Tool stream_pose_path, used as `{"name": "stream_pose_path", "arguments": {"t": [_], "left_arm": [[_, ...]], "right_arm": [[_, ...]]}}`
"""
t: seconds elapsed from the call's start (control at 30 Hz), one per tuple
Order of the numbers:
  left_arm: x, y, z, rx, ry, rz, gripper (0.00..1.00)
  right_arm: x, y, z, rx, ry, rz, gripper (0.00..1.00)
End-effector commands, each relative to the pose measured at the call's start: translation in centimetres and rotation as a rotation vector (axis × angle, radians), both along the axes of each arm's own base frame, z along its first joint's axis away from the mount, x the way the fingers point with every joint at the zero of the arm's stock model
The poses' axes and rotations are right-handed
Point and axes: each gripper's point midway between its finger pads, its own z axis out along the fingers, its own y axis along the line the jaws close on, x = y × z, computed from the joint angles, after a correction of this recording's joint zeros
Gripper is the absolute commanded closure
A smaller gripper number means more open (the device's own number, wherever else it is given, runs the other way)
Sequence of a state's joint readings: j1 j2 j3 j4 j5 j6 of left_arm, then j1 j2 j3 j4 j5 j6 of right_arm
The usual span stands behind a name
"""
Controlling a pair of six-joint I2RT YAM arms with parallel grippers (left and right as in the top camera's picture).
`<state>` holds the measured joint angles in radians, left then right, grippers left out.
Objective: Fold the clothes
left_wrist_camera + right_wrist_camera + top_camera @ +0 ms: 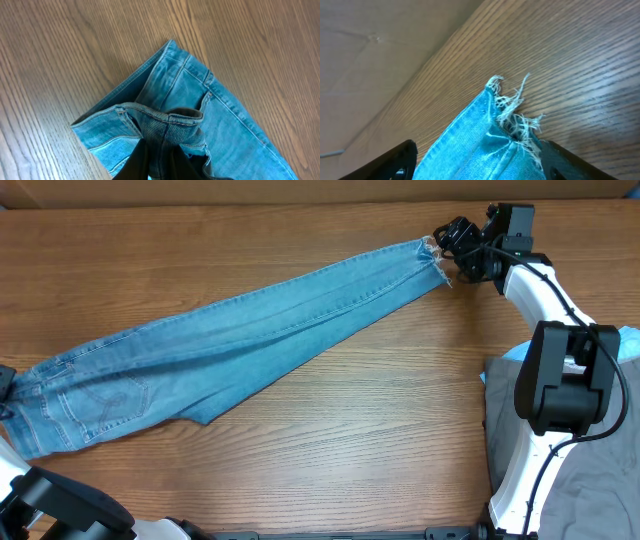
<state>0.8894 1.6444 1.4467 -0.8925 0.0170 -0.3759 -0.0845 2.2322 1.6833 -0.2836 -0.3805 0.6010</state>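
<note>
The light-blue jeans [230,340] lie stretched out diagonally on the wooden table, legs stacked. The waist is at the far left and the frayed ankle hems [432,252] at the back right. My left gripper [6,390] is at the left edge, shut on the bunched waistband [165,120]; its dark fingers [160,152] pinch the denim. My right gripper [452,242] is open at the ankle end, and in the right wrist view its fingers [480,167] stand wide apart on either side of the frayed hem [512,117].
A grey cloth [585,480] lies at the right front beside the right arm's base [560,380], with a light-blue piece [630,340] at the right edge. The table's back edge [300,202] runs just behind the hems.
</note>
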Motion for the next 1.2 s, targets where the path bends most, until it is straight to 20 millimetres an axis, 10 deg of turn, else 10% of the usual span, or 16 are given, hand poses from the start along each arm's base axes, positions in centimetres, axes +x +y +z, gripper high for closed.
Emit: {"name": "stream_pose_path", "arguments": {"t": [0.0, 0.4, 0.43, 0.5, 0.9, 1.17], "left_arm": [[0.9, 0.5, 1.1, 0.035, -0.016, 0.008, 0.86], [1.4, 1.0, -0.4, 0.026, 0.009, 0.006, 0.68], [1.4, 1.0, -0.6, 0.024, 0.013, 0.007, 0.59], [1.6, 1.3, -1.1, 0.02, 0.019, 0.008, 0.0], [2.5, -0.7, -1.2, -0.009, 0.022, -0.212, 0.0], [1.8, -4.9, -5.8, -0.166, 0.079, -0.287, 0.47]], "right_arm": [[0.5, 0.8, 2.9, 0.01, -0.069, 0.065, 0.15], [-3.9, 1.6, 5.1, -0.057, 0.01, 0.196, 0.12], [-4.3, 1.7, 5.0, -0.06, 0.024, 0.202, 0.12], [-5.1, 1.7, 4.6, -0.054, 0.064, 0.206, 0.12], [-9.8, 2.3, 2.1, -0.03, 0.276, 0.255, 0.11], [-11.4, 1.7, 0.8, -0.115, 0.358, 0.251, 0.22]]}}
